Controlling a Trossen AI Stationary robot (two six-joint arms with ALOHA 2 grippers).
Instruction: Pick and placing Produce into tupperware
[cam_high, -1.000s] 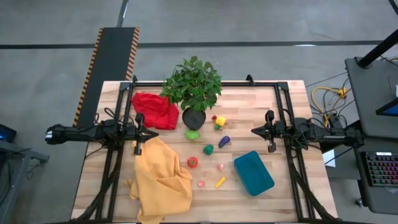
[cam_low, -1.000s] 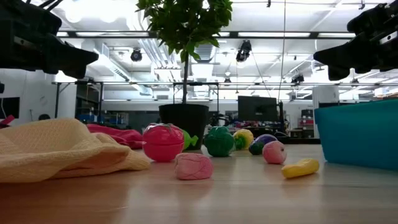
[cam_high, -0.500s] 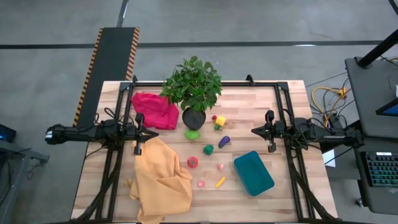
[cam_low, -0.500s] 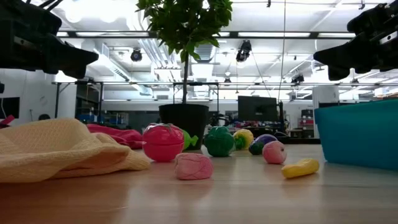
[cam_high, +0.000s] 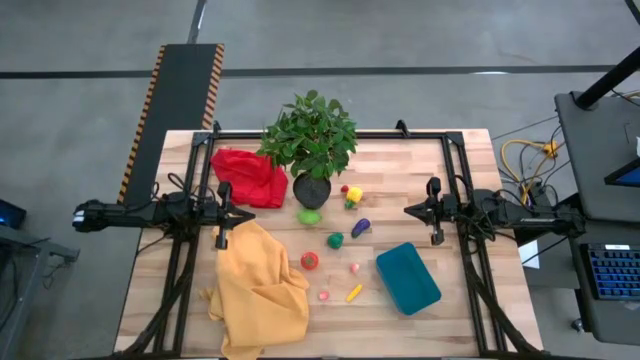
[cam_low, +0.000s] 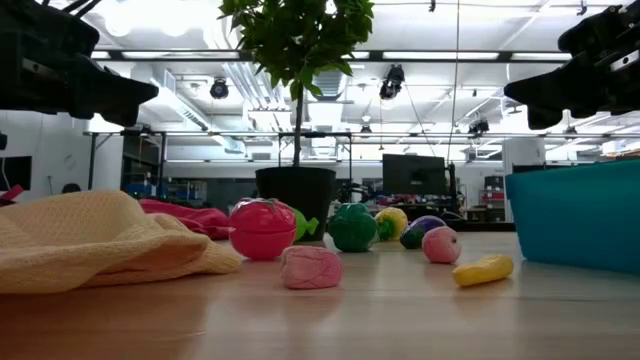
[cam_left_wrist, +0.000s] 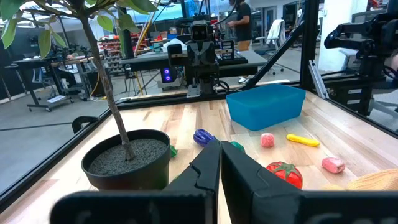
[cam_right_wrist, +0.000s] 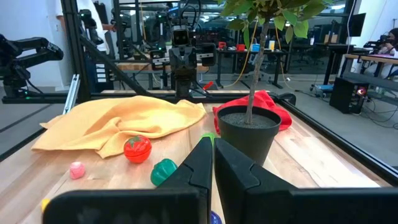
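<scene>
1. The left gripper (cam_high: 221, 214) hangs above the table's left edge with its jaws together and nothing between them. The right gripper (cam_high: 433, 212) hangs over the right edge the same way, jaws together and empty.
2. The tub (cam_high: 408, 278) sits empty at the near right, turned at an angle to the table edge. No produce is in it yet.
3. The produce lies loose mid-table: a tomato (cam_high: 310, 260), a green piece (cam_high: 335, 240), a purple piece (cam_high: 361, 228), a yellow piece (cam_high: 354, 194), a yellow stick (cam_high: 354, 293) and two pink bits (cam_high: 354, 268).
4. A light green piece (cam_high: 309, 215) sits touching the plant pot (cam_high: 311, 190); reaching for it risks knocking the pot or catching the leaves.
5. The tomato lies just beside the yellow cloth (cam_high: 260, 290); a low approach could snag the fabric.
6. The rounded pieces may roll if nudged off-centre.
7. The tub looks light, so a drop on its rim could shove it.
</scene>
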